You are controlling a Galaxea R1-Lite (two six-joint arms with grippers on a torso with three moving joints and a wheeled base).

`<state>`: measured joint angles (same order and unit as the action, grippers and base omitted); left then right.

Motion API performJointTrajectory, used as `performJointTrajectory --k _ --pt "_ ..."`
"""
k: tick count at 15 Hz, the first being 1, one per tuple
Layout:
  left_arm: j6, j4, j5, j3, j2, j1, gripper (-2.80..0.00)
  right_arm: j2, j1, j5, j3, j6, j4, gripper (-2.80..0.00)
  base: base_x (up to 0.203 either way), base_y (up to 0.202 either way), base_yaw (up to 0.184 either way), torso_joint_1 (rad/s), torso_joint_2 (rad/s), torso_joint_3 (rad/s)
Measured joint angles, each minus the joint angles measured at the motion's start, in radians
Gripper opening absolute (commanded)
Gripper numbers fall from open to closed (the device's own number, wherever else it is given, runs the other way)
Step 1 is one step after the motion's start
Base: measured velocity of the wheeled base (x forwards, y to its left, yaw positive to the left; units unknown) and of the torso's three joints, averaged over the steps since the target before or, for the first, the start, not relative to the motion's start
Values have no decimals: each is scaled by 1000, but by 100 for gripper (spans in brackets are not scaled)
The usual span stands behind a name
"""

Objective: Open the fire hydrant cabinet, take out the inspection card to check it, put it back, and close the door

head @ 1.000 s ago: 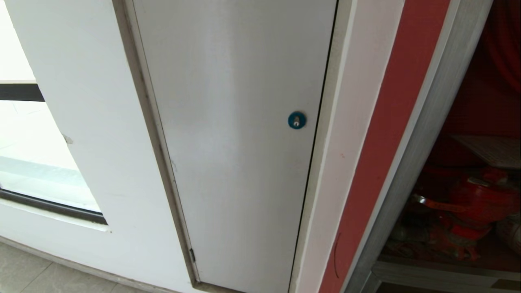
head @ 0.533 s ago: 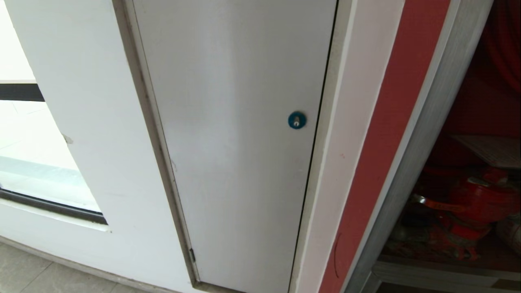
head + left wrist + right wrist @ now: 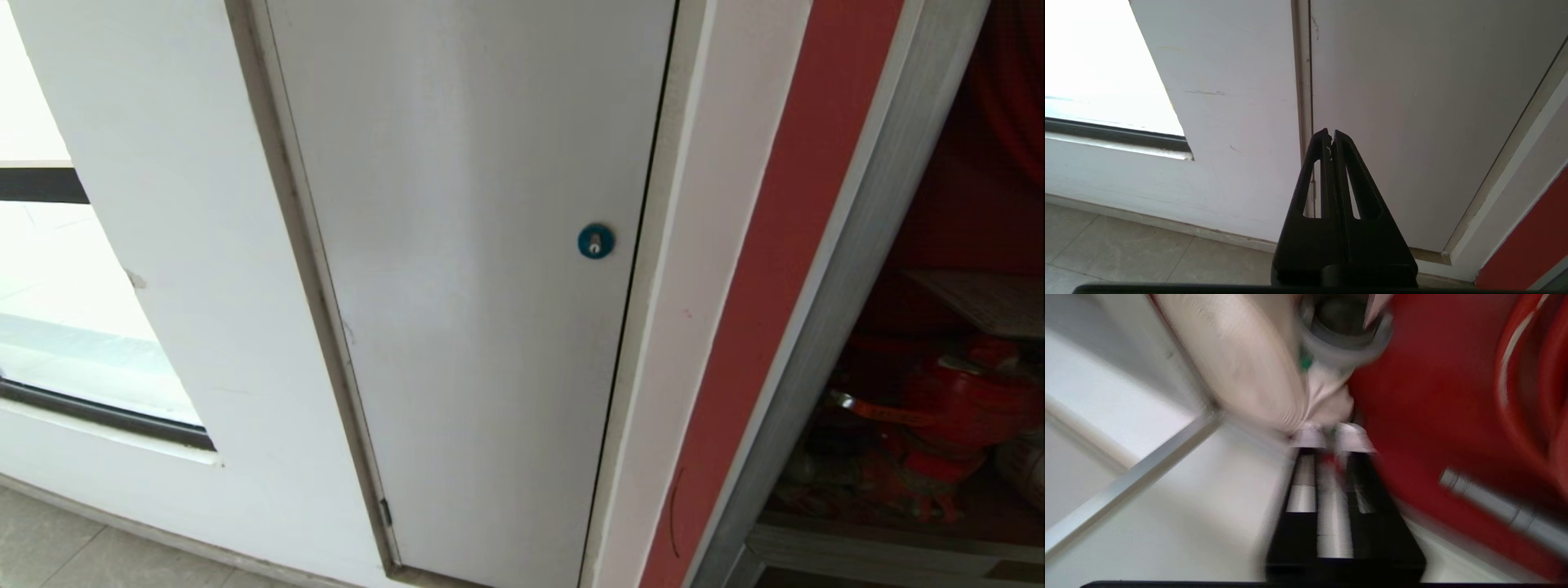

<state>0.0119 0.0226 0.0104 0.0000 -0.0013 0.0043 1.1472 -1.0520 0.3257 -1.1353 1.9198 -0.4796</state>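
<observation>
R gripper (image 3: pixel 1329 443) sits inside the cabinet (image 3: pixel 1437 396), seen only from its wrist cam and badly blurred. A narrow slit shows between its two light-tipped fingers (image 3: pixel 1308 437); can't tell if they pinch anything or are just slightly parted. Straight ahead of the tips, close: the pale rolled hose (image 3: pixel 1241 363) and a grey ring fitting (image 3: pixel 1345 343). On one side of the fingers, red interior wall and the curved red reel (image 3: pixel 1535 396), plus a silver rod (image 3: pixel 1486 500) beside the gripper body. On the other side, a silver frame edge (image 3: pixel 1133 479) runs diagonally, pale surfaces beyond it. Little room ahead of the tips; more on the frame side.

Card: in head cam, a pale flat sheet (image 3: pixel 984 302), prob. the card, lies level in the cabinet above the red valve (image 3: pixel 947 408); print not readable. Not visible near the R gripper. Glass door not in any view; cabinet stands open, its silver frame (image 3: pixel 857 269) slanting beside a red strip (image 3: pixel 767 269).

L gripper (image 3: pixel 1330 136) idle, low down, fingers pressed together, holding nothing. Tips point at the seam between the white wall (image 3: pixel 1229 102) and the plain white door (image 3: pixel 1412 102), w/ floor tiles (image 3: pixel 1126 253) below. Window ledge (image 3: pixel 1118 139) off to the wall side, well apart. Blue lock (image 3: pixel 596 241) sits near that door's edge nearest the cabinet.
</observation>
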Motion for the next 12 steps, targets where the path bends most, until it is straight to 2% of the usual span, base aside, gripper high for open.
performJointTrajectory --k 2,4,7,12 --pt "0 0 0 0 0 0 -280 42 -56 163 15 37 17 0 0 0 0 0 0 0" --pt "0 0 0 0 0 0 -280 62 -69 227 50 14 20 0 0 0 0 0 0 0" --pt "0 0 0 0 0 0 -280 78 -34 257 107 -30 74 0 0 0 0 0 0 0" --pt "0 0 0 0 0 0 -280 148 97 249 137 -136 271 0 0 0 0 0 0 0"
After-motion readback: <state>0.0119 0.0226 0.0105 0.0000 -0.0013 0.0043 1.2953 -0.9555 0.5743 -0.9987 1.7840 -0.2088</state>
